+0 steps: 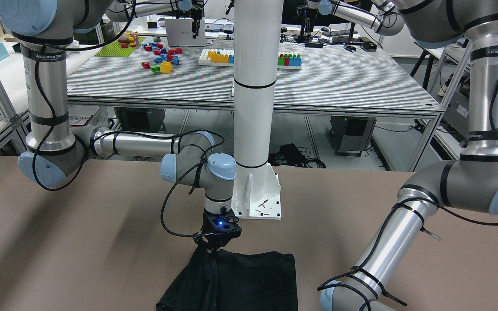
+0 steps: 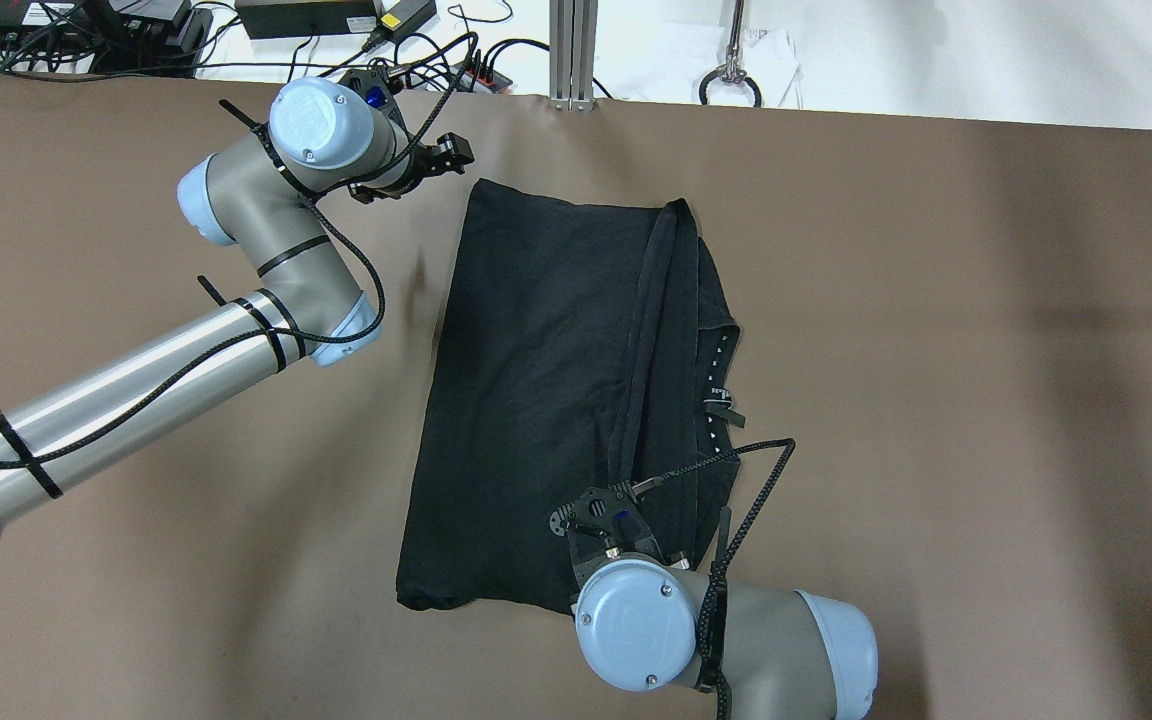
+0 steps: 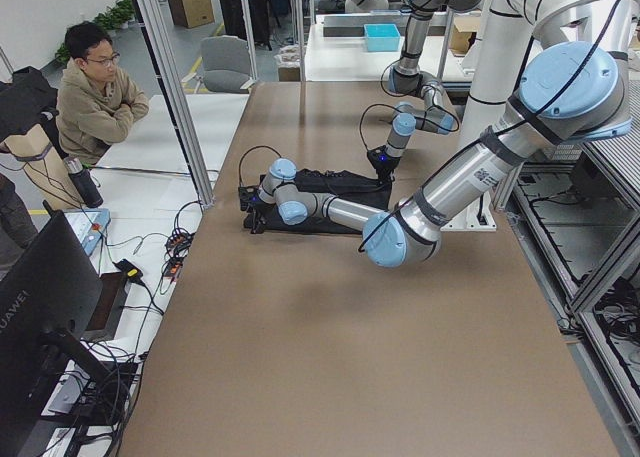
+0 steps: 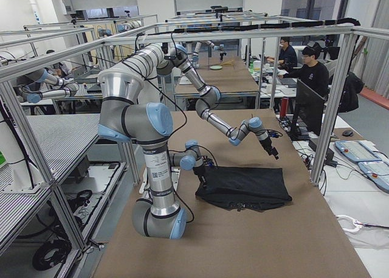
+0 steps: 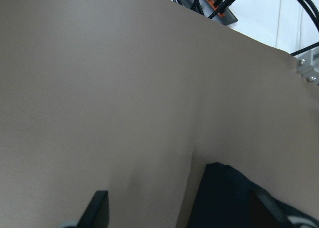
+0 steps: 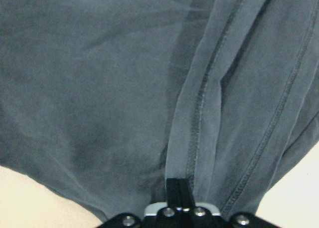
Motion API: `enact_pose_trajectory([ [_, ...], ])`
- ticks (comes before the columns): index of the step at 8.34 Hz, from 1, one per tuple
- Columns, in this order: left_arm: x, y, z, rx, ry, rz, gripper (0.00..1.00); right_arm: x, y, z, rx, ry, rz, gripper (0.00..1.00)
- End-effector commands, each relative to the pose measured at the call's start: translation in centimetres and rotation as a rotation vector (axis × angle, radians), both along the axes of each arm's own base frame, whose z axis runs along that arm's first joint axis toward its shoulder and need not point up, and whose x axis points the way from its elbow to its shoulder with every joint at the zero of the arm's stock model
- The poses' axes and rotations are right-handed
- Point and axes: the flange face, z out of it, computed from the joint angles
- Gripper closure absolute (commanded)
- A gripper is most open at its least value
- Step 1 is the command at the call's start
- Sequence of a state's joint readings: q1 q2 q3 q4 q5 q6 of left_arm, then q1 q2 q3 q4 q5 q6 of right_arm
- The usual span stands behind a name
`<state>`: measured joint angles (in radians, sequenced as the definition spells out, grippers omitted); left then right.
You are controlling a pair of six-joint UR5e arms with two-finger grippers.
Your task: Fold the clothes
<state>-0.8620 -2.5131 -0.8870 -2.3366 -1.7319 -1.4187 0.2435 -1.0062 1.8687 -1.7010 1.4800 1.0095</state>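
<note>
Clothes [image 1: 249,280]: edge cropped front view; pinch seemingly hidden.

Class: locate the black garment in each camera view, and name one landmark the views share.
Front-facing: garment bottom centre.
Overhead: garment at centre.
Exterior left: garment mid-table, at centre.
Exterior right: garment centre, slightly low.
Left wrist: garment corner, bottom right.
Right wrist: garment fills the frame.
Landmark: right gripper pinching its fold.

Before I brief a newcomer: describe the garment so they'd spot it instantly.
On the brown table, in front of the white pillar, lies a flat black garment. It is the only fabric there, its folded seam pinched by the right claw.
</note>
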Motion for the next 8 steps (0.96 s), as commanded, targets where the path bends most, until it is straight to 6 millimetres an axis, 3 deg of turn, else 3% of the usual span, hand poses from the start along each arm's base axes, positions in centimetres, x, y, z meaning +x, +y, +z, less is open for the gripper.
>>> enact_pose_trajectory([
  [1, 0.85, 0.5, -0.09, 0.012, -0.009, -0.015, 0.0, -0.28, -0.16, -0.06, -0.009, 0.007, 0.005, 0.76],
  [2, 1.28, 0.77, -0.22, 0.007, -0.003, -0.017, 0.0, -1.02, -0.16, 0.57, -0.014, 0.02, 0.006, 0.67],
  [5, 1.27, 0.78, -0.3, 0.004, 0.001, -0.02, 0.0, -1.1, 0.02, 0.68, -0.013, 0.022, 0.001, 0.65],
  [8, 1.23, 0.74, -0.09, -0.005, 0.004, -0.033, 0.0, -1.1, 0.12, 0.62, -0.013, 0.02, 0.0, 0.78],
])
